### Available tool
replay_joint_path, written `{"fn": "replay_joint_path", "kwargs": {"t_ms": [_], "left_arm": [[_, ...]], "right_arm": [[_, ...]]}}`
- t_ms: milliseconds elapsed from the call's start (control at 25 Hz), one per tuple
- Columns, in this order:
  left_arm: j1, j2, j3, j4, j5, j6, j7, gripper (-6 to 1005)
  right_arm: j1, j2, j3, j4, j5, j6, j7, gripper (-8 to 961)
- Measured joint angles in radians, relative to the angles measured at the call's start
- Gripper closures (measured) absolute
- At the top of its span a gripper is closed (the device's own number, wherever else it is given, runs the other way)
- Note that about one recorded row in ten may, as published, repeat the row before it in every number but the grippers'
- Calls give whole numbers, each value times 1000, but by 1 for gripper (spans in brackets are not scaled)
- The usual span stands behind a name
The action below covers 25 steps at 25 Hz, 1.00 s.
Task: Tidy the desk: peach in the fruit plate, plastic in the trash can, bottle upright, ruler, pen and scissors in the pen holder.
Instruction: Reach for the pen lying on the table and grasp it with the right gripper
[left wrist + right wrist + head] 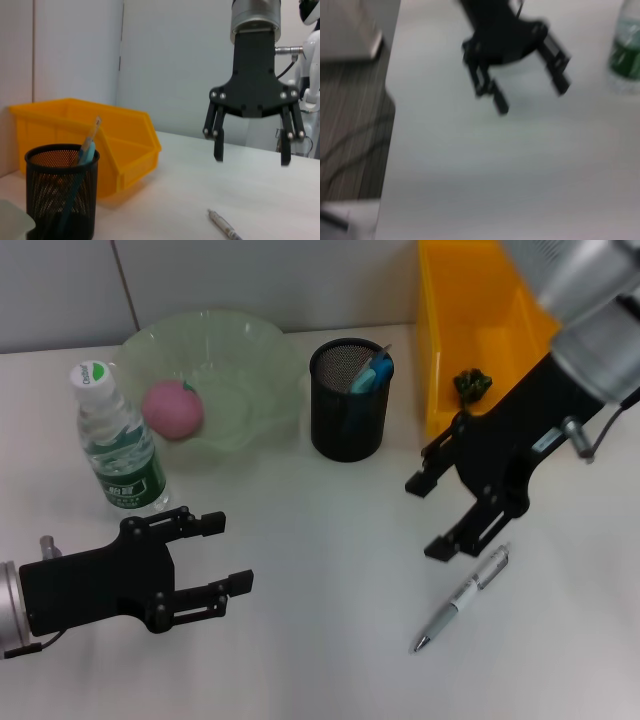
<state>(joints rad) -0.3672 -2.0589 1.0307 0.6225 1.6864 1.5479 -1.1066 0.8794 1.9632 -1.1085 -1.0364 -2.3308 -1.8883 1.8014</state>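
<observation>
The silver-and-white click pen (463, 600) lies flat on the white bench (330, 640), tip toward the robot. Just above its far end hangs the right end effector (432, 515), fingers spread and empty. Behind stands the black mesh pen holder (348, 400), with blue-handled items inside, beside the yellow plastic bin (440, 360). The pink peach (172, 408) sits in the pale green fruit plate (250, 360); the clear water bottle (118, 440) stands upright. The left end effector (225, 555) hovers spread near the bottle.

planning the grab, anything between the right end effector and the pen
Nothing: in the head view only bare desk separates the open right end effector from the pen.
</observation>
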Motion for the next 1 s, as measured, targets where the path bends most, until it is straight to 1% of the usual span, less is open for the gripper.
{"fn": "replay_joint_path", "kwargs": {"t_ms": [40,80,120,160,200,320,360,400,440,480,600,680,880,1000], "left_arm": [[0,-1,0,0,1,-2,0,246],[0,-2,0,0,0,-6,0,246],[0,-2,0,0,0,-6,0,246],[2,-3,-1,-1,-3,-13,0,246],[2,-3,-1,-1,-3,-13,0,246],[3,-4,-1,-7,-4,-29,0,246],[3,-4,1,-8,-1,-38,1,246],[3,-4,1,-8,-1,-38,1,246],[3,-4,2,-8,-1,-39,1,246],[7,-4,5,-7,0,-39,1,246],[12,-4,8,-2,0,-32,1,246],[24,-3,21,7,2,-19,1,246],[33,2,62,16,13,-12,1,246],[33,2,62,16,13,-12,1,246]], "right_arm": [[5,9,-18,0,-19,2,-6,168],[16,28,-50,-1,-64,6,-24,168],[16,28,-50,-1,-64,6,-24,168],[25,46,-65,-4,-102,7,-48,168],[25,46,-65,-4,-102,7,-48,168],[40,69,-73,-6,-166,12,-90,168],[50,81,-78,-6,-201,14,-108,168],[50,81,-78,-6,-201,14,-108,168],[55,86,-85,-6,-217,15,-116,168],[59,93,-113,-7,-240,19,-126,168],[61,99,-140,-8,-256,21,-133,168],[64,108,-171,-10,-275,25,-144,168],[65,113,-198,-11,-288,34,-157,168],[65,114,-218,-12,-289,41,-161,168]]}}
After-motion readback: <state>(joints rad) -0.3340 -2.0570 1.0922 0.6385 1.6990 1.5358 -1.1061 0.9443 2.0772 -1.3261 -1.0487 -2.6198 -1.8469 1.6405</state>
